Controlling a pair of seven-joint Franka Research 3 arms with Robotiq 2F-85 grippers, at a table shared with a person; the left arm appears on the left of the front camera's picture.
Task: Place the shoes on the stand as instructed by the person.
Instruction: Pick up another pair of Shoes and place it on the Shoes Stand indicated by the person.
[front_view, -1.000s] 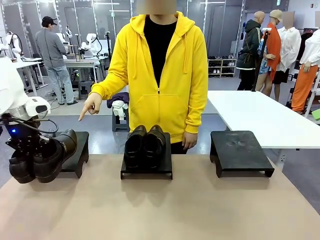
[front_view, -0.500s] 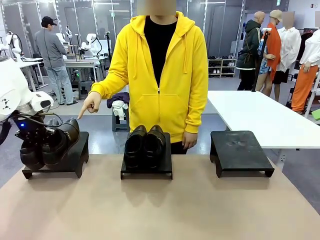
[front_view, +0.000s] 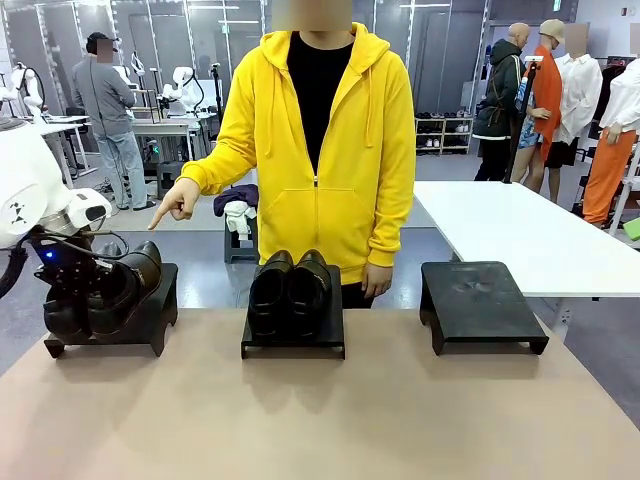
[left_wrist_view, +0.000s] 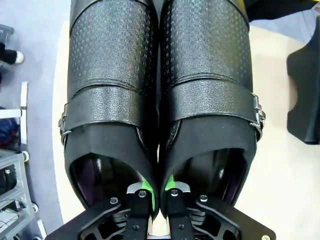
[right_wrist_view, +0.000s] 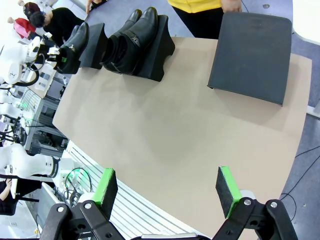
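Observation:
My left gripper (front_view: 72, 282) is shut on one pair of shiny black shoes (front_view: 108, 290), pinching their inner walls together between its green pads (left_wrist_view: 145, 186). This pair (left_wrist_view: 160, 90) sits low over the left stand (front_view: 155, 318), toes toward the person; I cannot tell whether the soles touch it. A second pair of shoes (front_view: 290, 288) rests on the middle stand (front_view: 292, 345). The person (front_view: 320, 150) in a yellow hoodie points a hand (front_view: 178, 205) toward the left stand. High above the near table edge, my right gripper (right_wrist_view: 166, 187) is open and holds nothing.
The right stand (front_view: 482, 300) is a bare black block (right_wrist_view: 252, 55). The brown tabletop (front_view: 330, 420) in front of the three stands is free. A white table (front_view: 520, 230) stands behind at the right.
My left arm carried the shoes from off the table's left front edge back over the left stand. The person's pointing hand stayed roughly in place.

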